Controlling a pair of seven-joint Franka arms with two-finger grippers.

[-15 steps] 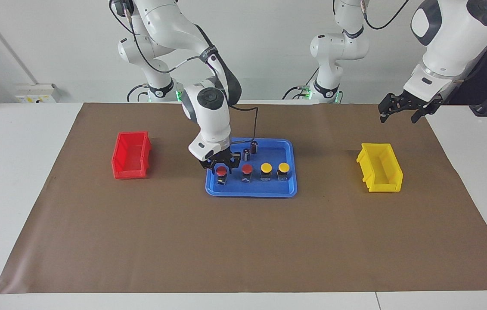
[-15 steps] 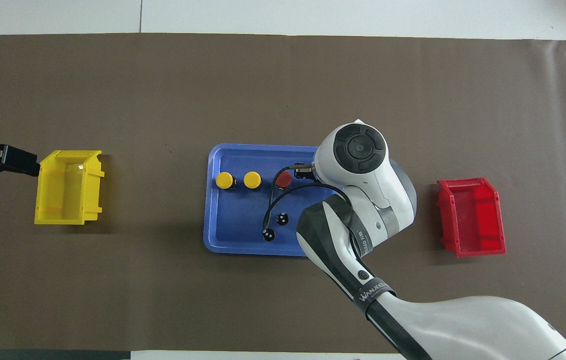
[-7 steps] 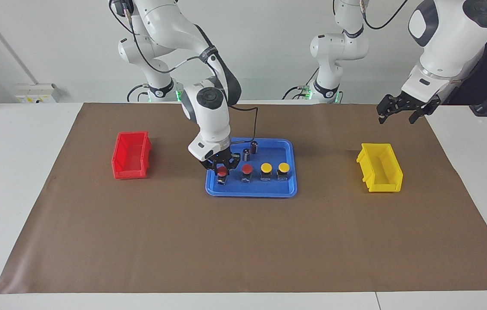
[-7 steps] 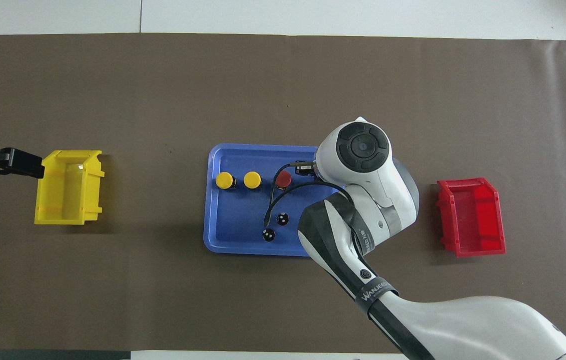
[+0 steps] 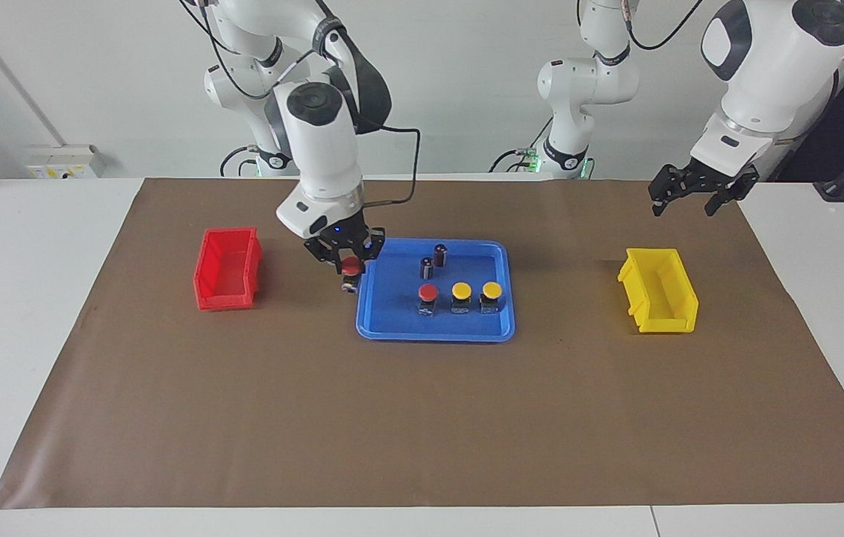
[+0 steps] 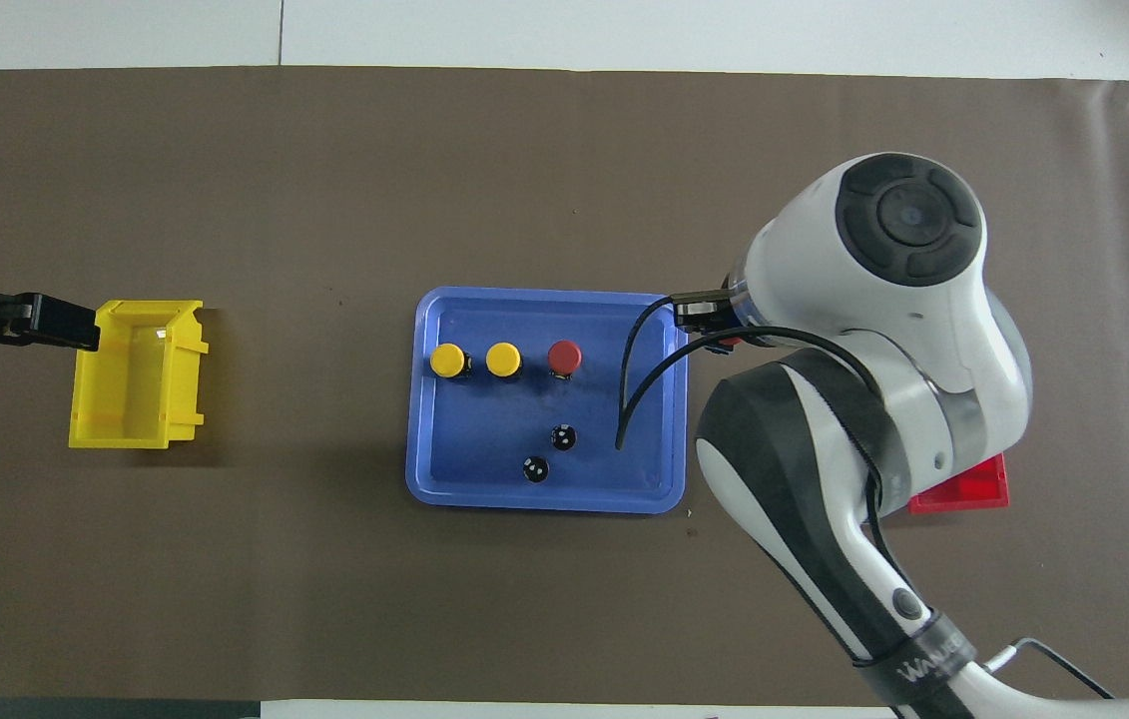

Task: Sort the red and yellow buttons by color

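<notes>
Brown mat: right gripper (image 5: 348, 262) clamps a red button (image 5: 351, 266) above the blue tray's (image 5: 392, 328) edge; left gripper (image 5: 696, 195) waits, spread wide.

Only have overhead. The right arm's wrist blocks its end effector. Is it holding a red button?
Observer: Yes. The right end effector is shut on a red button, lifted clear over the blue tray edge at the right arm's end.
Operator: Red bin is mostly hidden too. Anything in it?
Observer: The red bin looks empty.
Operator: Left one touching the yellow bin?
Observer: No. The left end effector waits open, up in the air above the yellow bin.
</notes>
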